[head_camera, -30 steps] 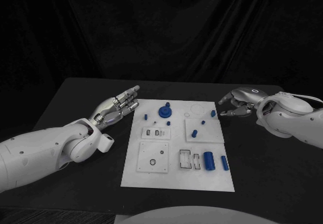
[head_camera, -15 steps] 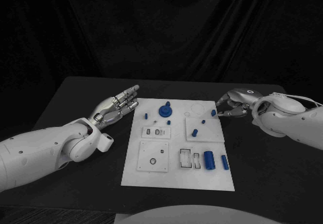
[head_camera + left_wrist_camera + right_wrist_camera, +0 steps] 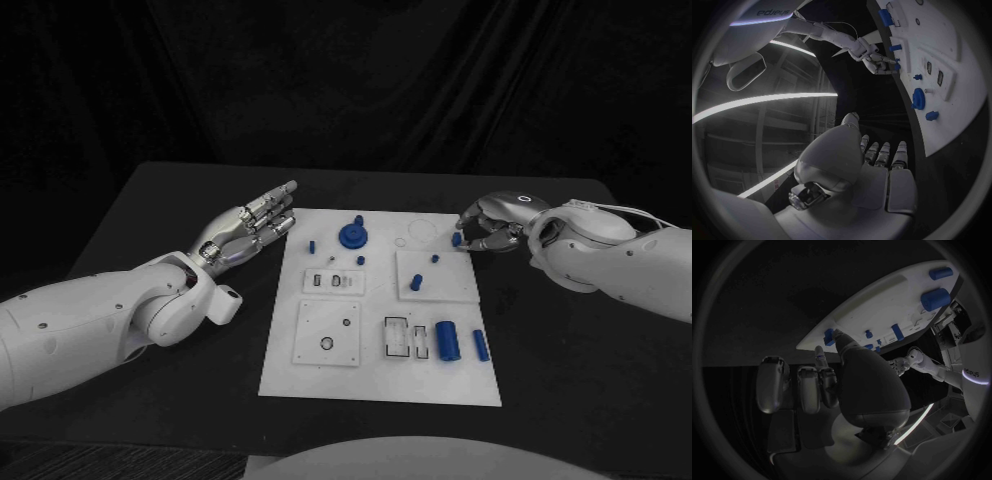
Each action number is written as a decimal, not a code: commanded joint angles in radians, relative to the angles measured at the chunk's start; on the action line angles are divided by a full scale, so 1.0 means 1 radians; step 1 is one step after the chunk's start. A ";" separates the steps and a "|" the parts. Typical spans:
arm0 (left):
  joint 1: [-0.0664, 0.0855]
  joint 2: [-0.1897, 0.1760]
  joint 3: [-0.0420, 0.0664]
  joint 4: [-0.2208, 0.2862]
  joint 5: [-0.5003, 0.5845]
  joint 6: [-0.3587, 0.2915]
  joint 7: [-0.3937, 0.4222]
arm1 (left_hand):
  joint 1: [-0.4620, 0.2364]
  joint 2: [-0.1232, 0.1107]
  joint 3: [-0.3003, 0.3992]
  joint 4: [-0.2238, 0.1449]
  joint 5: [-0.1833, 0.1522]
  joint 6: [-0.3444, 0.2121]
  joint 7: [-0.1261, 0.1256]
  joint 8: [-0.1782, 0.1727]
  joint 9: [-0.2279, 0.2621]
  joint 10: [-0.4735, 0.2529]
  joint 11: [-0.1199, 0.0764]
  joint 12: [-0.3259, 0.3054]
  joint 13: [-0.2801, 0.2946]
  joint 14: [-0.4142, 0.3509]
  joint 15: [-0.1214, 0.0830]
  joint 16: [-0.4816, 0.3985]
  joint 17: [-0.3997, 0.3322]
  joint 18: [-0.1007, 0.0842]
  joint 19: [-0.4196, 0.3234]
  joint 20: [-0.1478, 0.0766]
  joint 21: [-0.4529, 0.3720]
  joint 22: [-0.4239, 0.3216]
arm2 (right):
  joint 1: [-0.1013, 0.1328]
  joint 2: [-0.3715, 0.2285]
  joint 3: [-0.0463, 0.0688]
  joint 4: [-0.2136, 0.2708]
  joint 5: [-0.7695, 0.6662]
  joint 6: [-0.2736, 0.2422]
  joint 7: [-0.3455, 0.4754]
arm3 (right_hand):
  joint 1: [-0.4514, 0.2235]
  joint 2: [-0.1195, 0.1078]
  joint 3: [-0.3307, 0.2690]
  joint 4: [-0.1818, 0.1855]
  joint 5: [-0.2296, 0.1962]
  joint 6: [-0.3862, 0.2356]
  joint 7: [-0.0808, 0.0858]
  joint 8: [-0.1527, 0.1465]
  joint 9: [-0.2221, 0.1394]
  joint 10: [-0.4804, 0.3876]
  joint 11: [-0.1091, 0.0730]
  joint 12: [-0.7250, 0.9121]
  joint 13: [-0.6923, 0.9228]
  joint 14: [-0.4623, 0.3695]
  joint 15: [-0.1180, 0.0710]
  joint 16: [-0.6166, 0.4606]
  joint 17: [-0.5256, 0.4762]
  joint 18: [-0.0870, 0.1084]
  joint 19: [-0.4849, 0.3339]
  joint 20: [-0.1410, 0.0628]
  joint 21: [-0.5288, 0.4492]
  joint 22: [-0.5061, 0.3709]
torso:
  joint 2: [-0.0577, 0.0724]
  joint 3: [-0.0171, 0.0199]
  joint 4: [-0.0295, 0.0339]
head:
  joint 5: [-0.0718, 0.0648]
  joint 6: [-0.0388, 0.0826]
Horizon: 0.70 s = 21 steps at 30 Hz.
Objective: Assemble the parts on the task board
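Now, left robot hand [image 3: 248,228]: flat, fingers apart, grasping nothing, beside the white board's [image 3: 378,375] left edge | board: mid-desk [image 3: 173,200], small blue parts [image 3: 355,236] on it | right robot hand [image 3: 488,225]: fingertips at a blue peg [image 3: 457,240] on the board's right edge, grasp unclear.

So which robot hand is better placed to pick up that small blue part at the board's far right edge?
The right robot hand: its fingertips are already at the small blue part. The left robot hand hovers open beside the task board.
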 commanded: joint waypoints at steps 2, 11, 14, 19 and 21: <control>-0.002 0.002 0.001 0.002 0.000 0.013 0.035 | 0.010 -0.003 0.006 0.000 0.006 -0.006 0.000 0.003 0.001 0.002 0.007 -0.006 -0.001 -0.002 0.008 -0.007 -0.001 0.018 -0.003 0.007 -0.001 0.000 | -0.007 0.009 0.001 -0.012 -0.002 0.003 0.008 | 0.010 0.000 -0.003 -0.001 0.005 0.010 0.001 0.004 0.001 0.106 0.003 0.003 0.263 0.105 0.000 0.003 0.263 -0.003 0.003 0.004 -0.004 0.194 | 0.000 0.0000 0.0001 | -0.001 -0.002; -0.003 0.006 0.001 -0.001 0.000 0.019 0.033 | 0.011 -0.003 0.007 -0.001 0.008 -0.006 0.000 0.003 0.001 0.002 0.007 -0.006 -0.001 -0.002 0.008 -0.007 -0.001 0.018 -0.003 0.007 -0.001 0.000 | -0.011 0.026 0.001 -0.028 -0.002 0.005 0.013 | 0.013 0.003 -0.002 -0.001 0.016 0.020 0.002 0.009 0.004 0.106 0.004 0.003 0.263 0.105 0.001 0.003 0.263 -0.002 0.002 0.005 -0.008 0.193 | 0.000 0.0004 0.0010 | -0.003 -0.001; -0.003 0.007 0.001 -0.002 0.000 0.020 0.032 | 0.011 -0.003 0.007 -0.001 0.008 -0.006 0.000 0.003 0.001 0.002 0.007 -0.006 -0.001 -0.002 0.008 -0.007 -0.001 0.018 -0.003 0.007 -0.001 0.000 | -0.012 0.029 0.001 -0.030 -0.002 0.004 0.014 | 0.016 0.007 0.000 -0.003 0.026 0.043 0.000 0.020 0.012 0.106 0.003 0.003 0.263 0.105 0.001 0.003 0.263 -0.002 0.001 0.005 -0.009 0.193 | 0.000 0.0001 0.0007 | -0.003 -0.001; -0.004 0.008 0.001 -0.003 0.000 0.022 0.031 | 0.011 -0.003 0.007 -0.001 0.008 -0.006 0.000 0.003 0.001 0.002 0.007 -0.006 -0.001 -0.002 0.008 -0.007 -0.001 0.018 -0.003 0.007 -0.001 0.000 | -0.012 0.031 0.001 -0.033 -0.002 0.001 0.016 | 0.024 0.014 0.006 -0.007 0.048 0.089 -0.005 0.043 0.031 0.106 -0.001 0.003 0.263 0.105 -0.002 0.003 0.263 -0.001 0.001 0.003 -0.013 0.192 | 0.000 0.0007 0.0006 | -0.002 -0.002; -0.004 0.008 0.001 -0.003 0.000 0.022 0.031 | 0.011 -0.003 0.007 -0.001 0.008 -0.006 0.000 0.003 0.001 0.002 0.007 -0.006 -0.001 -0.002 0.008 -0.007 -0.001 0.018 -0.003 0.007 -0.001 0.000 | -0.012 0.032 0.001 -0.034 -0.002 -0.001 0.018 | 0.025 0.016 0.008 -0.008 0.053 0.101 -0.006 0.049 0.036 0.106 -0.002 0.003 0.263 0.105 -0.003 0.003 0.263 0.000 -0.001 0.002 -0.016 0.192 | 0.000 0.0007 -0.0002 | -0.001 -0.002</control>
